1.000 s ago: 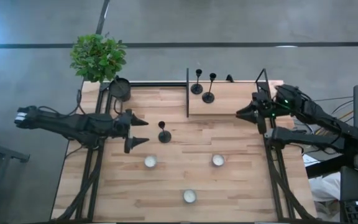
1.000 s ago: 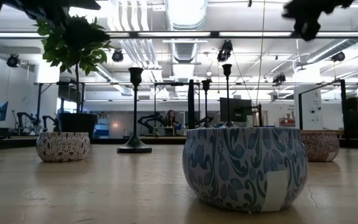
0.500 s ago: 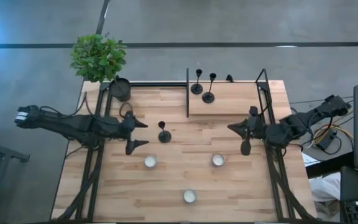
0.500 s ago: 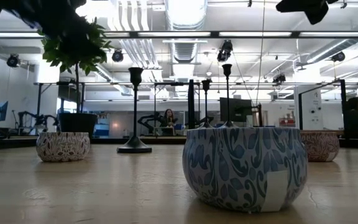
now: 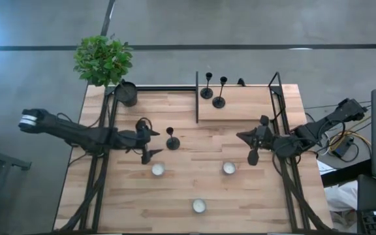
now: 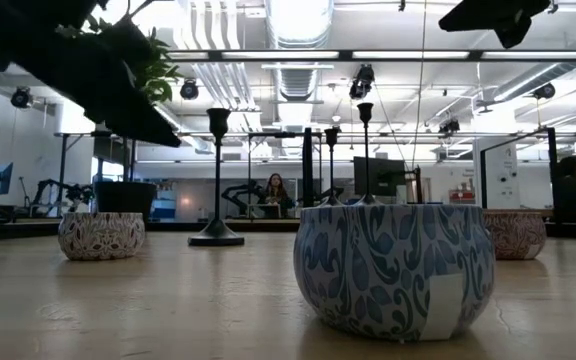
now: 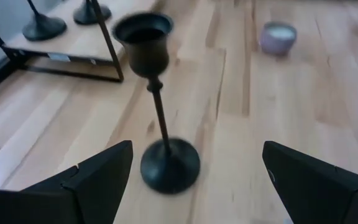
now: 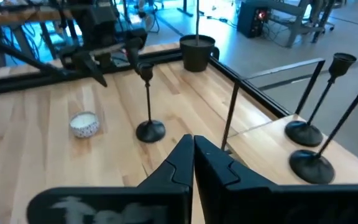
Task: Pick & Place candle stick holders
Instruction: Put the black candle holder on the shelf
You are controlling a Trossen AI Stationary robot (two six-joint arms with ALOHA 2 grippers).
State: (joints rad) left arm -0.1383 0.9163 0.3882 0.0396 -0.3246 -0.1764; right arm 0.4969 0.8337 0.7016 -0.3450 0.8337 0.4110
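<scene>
One black candle stick holder stands upright on its round base on the wooden table. It also shows in the left wrist view, the low view and the right wrist view. My left gripper is open just left of it, one finger on either side and short of the base. Two more holders stand on the raised platform. My right gripper is shut and empty, right of the table's middle.
Three small patterned candle bowls sit on the near half of the table. A dark pot with a leafy plant stands at the far left corner. A black frame post edges the platform.
My left gripper has gone toward the table's right edge and lower, closing in on the lone holder, its fingers still apart. My right gripper has swung from the platform's right side toward the near edge and the table's middle. The holders have not moved.
</scene>
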